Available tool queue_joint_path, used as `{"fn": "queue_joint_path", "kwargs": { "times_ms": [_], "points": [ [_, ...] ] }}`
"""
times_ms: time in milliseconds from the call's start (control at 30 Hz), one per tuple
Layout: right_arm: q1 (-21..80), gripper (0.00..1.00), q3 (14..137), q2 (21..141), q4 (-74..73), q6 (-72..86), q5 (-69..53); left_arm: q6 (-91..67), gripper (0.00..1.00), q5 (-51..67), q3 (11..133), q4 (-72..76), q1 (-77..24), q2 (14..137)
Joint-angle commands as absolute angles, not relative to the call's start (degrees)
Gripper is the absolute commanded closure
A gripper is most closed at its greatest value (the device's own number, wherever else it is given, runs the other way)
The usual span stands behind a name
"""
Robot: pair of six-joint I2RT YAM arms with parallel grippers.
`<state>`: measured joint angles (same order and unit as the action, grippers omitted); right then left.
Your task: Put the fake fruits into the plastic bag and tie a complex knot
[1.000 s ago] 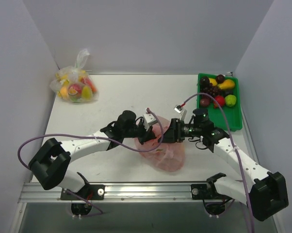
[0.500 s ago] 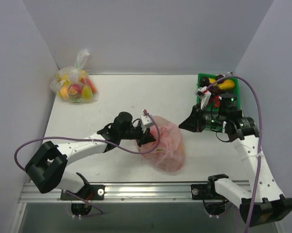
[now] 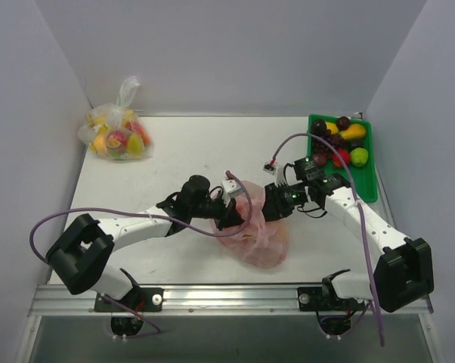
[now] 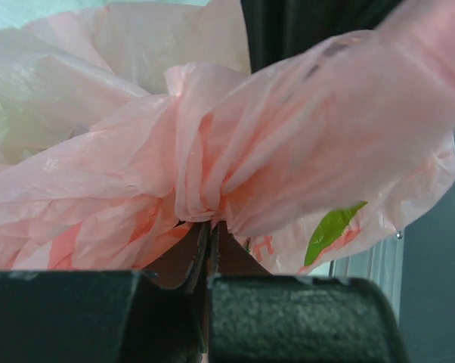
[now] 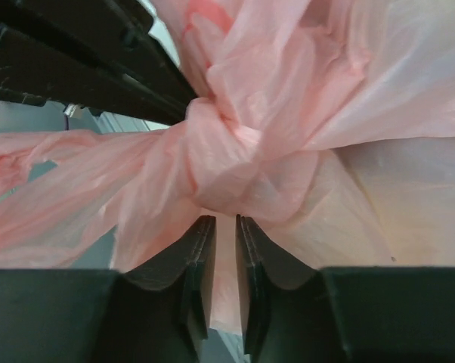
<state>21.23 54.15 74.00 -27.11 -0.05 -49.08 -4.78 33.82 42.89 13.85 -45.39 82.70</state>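
Observation:
The pink plastic bag (image 3: 261,234) lies bulging at the table's front centre, and its contents are hidden behind the plastic. Its handles are bunched into a tight knot (image 5: 227,162), which also shows in the left wrist view (image 4: 201,185). My left gripper (image 3: 231,212) is at the knot from the left, and its jaws (image 4: 210,225) are shut on pink plastic just under it. My right gripper (image 3: 269,206) is at the knot from the right. Its jaws (image 5: 225,221) are nearly closed, with nothing between them. Several fake fruits (image 3: 337,144) lie in a green tray.
The green tray (image 3: 369,189) stands at the back right, next to the right arm's wrist. A clear tied bag of yellow-red fruit (image 3: 118,138) sits at the back left. A purple cable (image 3: 341,162) loops over the right arm. White walls enclose the table on three sides.
The right arm swung away toward the green tray half a second ago and has come back to the knot. The left gripper has stayed on the bag.

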Motion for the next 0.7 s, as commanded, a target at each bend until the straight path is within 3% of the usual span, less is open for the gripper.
{"fn": "queue_joint_path", "kwargs": {
  "times_ms": [0,267,400,667],
  "points": [
    [23.28,0.8,51.61,74.18,-24.53,-1.14,-51.94,-14.03,1.0,33.93,44.03,21.85,-45.79,86.29],
    [25.58,0.43,50.09,76.63,-13.74,3.68,-53.0,-28.29,1.0,37.26,49.57,36.46,-45.44,90.09],
    [25.49,0.31,53.87,77.61,-5.99,8.34,-52.38,-34.17,1.0,38.76,51.85,39.37,-44.74,87.38],
    [25.75,0.3,56.61,76.29,6.5,14.42,-51.6,-34.19,1.0,43.41,51.6,34.54,-41.22,82.18]
  ]
}}
